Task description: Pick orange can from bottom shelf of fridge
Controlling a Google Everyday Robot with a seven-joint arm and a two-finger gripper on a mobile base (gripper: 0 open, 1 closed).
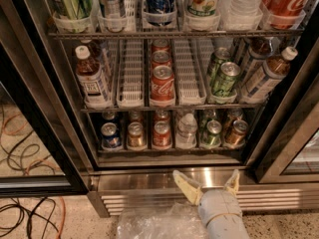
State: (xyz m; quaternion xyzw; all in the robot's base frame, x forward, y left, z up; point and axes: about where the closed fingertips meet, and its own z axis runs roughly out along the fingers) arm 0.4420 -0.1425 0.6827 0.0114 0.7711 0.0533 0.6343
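Observation:
The orange can (236, 133) lies in the rightmost lane of the bottom shelf (169, 149), its silver top facing me, with another orange can behind it. The fridge (159, 83) stands open, its black door frames on both sides. My gripper (208, 179) is low in front of the steel base, below and a little left of the orange can, apart from it. Its two pale fingers (185, 185) are spread open and empty.
Left of the orange can sit a green can (213, 134), a clear bottle (187, 130), a red can (161, 133), a gold can (135, 135) and a blue can (110, 136). The rack above holds Coca-Cola cans (162, 85) and tea bottles (91, 81). Cables (30, 213) and clear plastic (159, 225) lie on the floor.

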